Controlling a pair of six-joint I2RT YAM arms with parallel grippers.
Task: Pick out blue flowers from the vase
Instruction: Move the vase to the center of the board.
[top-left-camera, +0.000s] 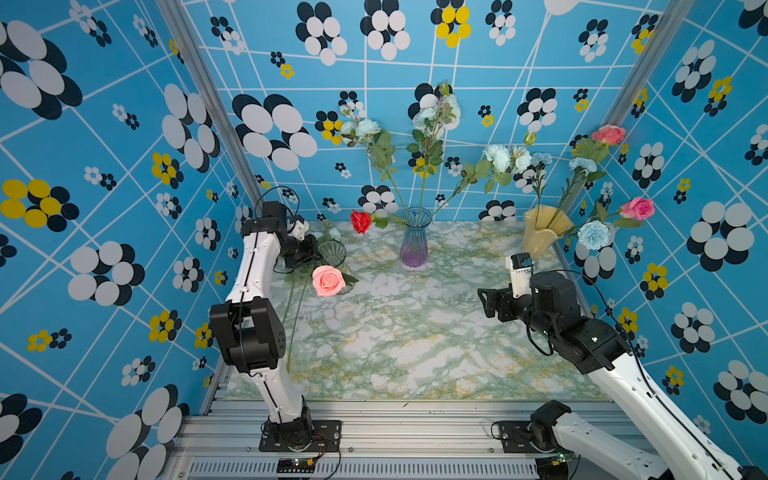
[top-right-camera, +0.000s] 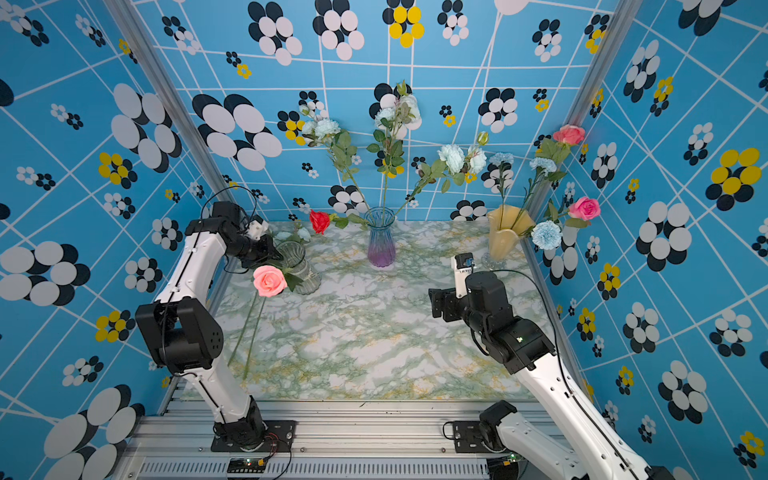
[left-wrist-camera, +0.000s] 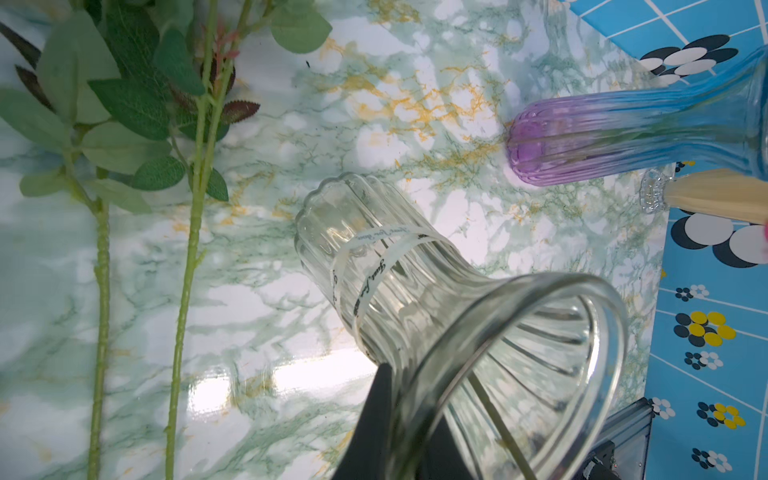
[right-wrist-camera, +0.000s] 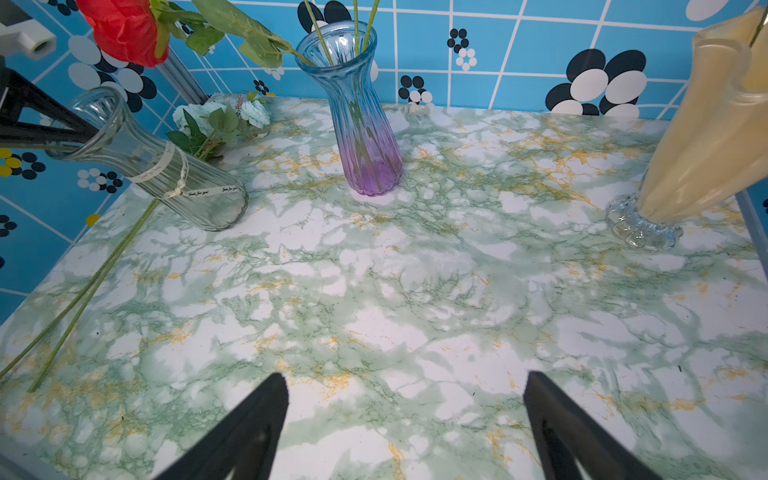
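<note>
While the left tool (left-wrist-camera: 411, 432) clamps the tilted clear vase (left-wrist-camera: 374, 266) by its rim, the right tool (right-wrist-camera: 407, 378) hangs wide over the counter (top-left-camera: 415, 332). Blue flowers (top-left-camera: 496, 157) stand in the blue-purple vase (top-left-camera: 414, 239). Best bet: pinch one stem low and lift straight, sparing the red rose (top-left-camera: 360, 221).

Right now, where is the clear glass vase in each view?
Top view: clear glass vase beside the pink rose.
Top view: the vase, same spot.
Left wrist: between green stems and blue-purple vase.
Right wrist: near the red rose.
Shared landmark: blue-purple vase.
</note>
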